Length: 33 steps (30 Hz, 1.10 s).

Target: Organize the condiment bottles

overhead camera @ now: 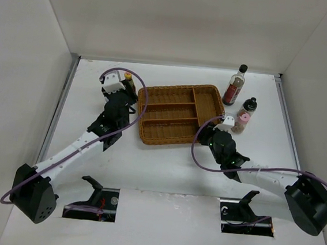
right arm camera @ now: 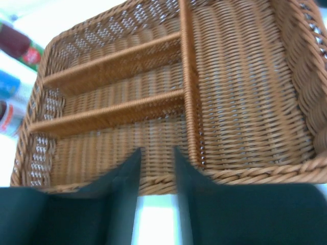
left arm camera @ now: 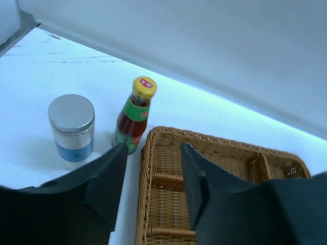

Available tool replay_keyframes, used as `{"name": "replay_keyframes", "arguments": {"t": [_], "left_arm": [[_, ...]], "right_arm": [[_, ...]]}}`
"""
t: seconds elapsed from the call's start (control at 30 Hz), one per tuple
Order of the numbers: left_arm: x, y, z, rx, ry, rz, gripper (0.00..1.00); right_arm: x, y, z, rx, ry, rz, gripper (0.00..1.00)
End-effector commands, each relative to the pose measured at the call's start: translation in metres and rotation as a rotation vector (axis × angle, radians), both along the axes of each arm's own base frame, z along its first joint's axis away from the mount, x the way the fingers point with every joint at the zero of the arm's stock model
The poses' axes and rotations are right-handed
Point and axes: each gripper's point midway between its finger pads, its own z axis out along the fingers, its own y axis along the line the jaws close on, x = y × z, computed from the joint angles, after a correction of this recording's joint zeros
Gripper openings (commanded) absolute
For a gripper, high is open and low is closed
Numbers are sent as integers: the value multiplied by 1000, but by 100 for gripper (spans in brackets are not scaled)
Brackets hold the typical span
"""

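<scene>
The red sauce bottle [left arm camera: 134, 115] with a yellow cap stands beside the blue-label jar [left arm camera: 72, 127], just left of the wicker tray's rim [left arm camera: 144, 168]. My left gripper [left arm camera: 153, 148] is open and empty, its fingers straddling that left rim; from above it [overhead camera: 122, 98] hides the jar, and only the sauce bottle's cap [overhead camera: 128, 77] and part of its body show. My right gripper [right arm camera: 156, 150] is open and empty at the tray's near rim [right arm camera: 153, 184]. The tall dark bottle [overhead camera: 235, 85], the black-capped shaker [overhead camera: 250, 105] and the pink-lidded shaker [overhead camera: 242, 122] stand right of the tray [overhead camera: 213, 91].
The tray holds nothing and has three long slots and one wide compartment [right arm camera: 245, 87]. White walls enclose the table on three sides. A purple cable loops over each arm. Blurred bottles [right arm camera: 10, 84] show past the tray's far end.
</scene>
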Motion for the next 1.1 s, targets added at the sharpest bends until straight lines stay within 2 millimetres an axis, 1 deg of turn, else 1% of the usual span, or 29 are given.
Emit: {"name": "replay_keyframes", "arguments": {"t": [0.0, 0.03, 0.07, 0.1, 0.13, 0.2, 0.3, 0.43, 0.57, 0.7, 0.87, 0.97, 1.0, 1.07], "left_arm": [[14, 12, 43, -12, -84, 26, 43], [22, 12, 39, 5, -56, 23, 49], [30, 10, 35, 18, -30, 16, 57], [39, 11, 30, 29, -2, 14, 65], [47, 9, 26, 38, 22, 8, 70], [62, 8, 16, 57, 67, 0, 73], [84, 15, 6, 77, 112, 9, 72], [106, 18, -4, 101, 155, 16, 70], [125, 20, -16, 134, 187, 26, 70], [140, 17, -25, 147, 214, 5, 69], [151, 17, -39, 158, 244, 11, 60], [154, 17, -47, 167, 260, 14, 59], [155, 17, -50, 170, 266, 19, 57], [156, 18, -53, 175, 273, 24, 50]], "right_arm": [[4, 23, 27, 74, -45, 71, 25], [4, 24, 27, 71, -45, 74, 26], [5, 23, 28, 65, -49, 67, 31], [5, 22, 29, 64, -55, 64, 38], [5, 20, 29, 63, -59, 58, 46], [5, 23, 26, 63, -54, 68, 59], [5, 28, 27, 63, -50, 91, 67], [6, 29, 22, 54, -43, 98, 68], [4, 33, 26, 57, -53, 116, 68], [4, 35, 24, 60, -50, 122, 68], [3, 35, 24, 58, -51, 127, 68], [3, 36, 21, 51, -41, 131, 68], [4, 36, 22, 48, -43, 129, 68], [4, 36, 21, 49, -45, 128, 68]]}}
